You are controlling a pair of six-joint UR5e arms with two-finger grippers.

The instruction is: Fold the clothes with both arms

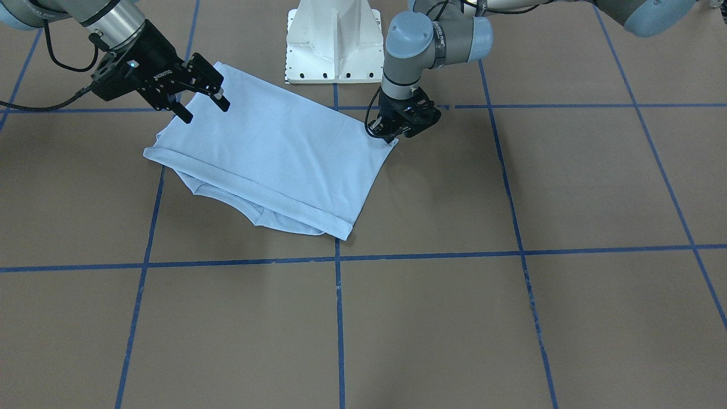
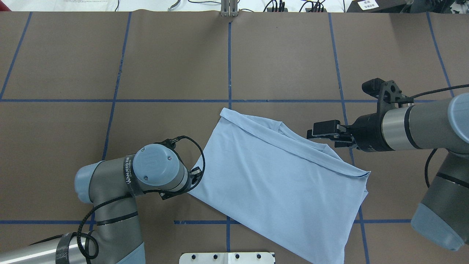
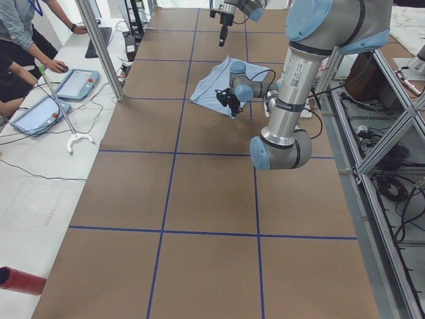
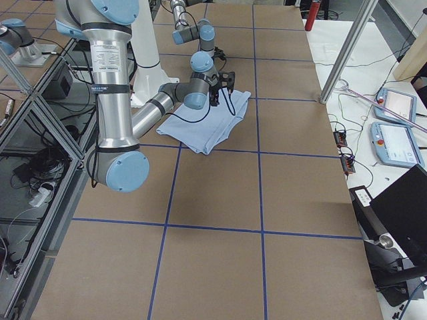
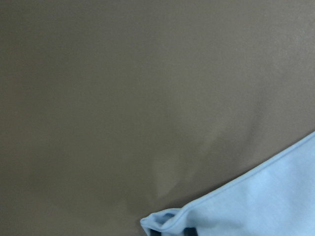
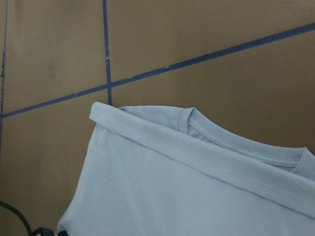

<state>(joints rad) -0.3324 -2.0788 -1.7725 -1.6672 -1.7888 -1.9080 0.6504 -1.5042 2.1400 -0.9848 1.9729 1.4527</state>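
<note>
Nearest the robot in the over-the-shoulder view, the white metal pedestal base (image 2: pixel 227 257) is sitting at the table's 6 o'clock edge. Just beyond it, the light blue short-sleeved cloth T-shirt (image 2: pixel 282 179) is lying flat on the brown paper-covered table (image 2: pixel 73 66), at about 5 o'clock of its middle.

At the shirt's 9 o'clock corner, the left arm's black two-finger pincer (image 1: pixel 392 138) is pointing down. It appears to be pinching that bunched corner between nearly closed fingers. Farther out, at 2 o'clock of the shirt, the right arm's black two-finger pincer (image 1: pixel 205 112) is hovering with its fingers spread wide, gripping nothing.

Farthest away, the hemmed bottom edge (image 6: pixel 197 157) is lying across the shirt just short of the ribbed collar (image 6: pixel 236 137). One lengthwise fold is therefore looking done. The shirt is lying broad, so I am judging at least one more fold is remaining.
</note>
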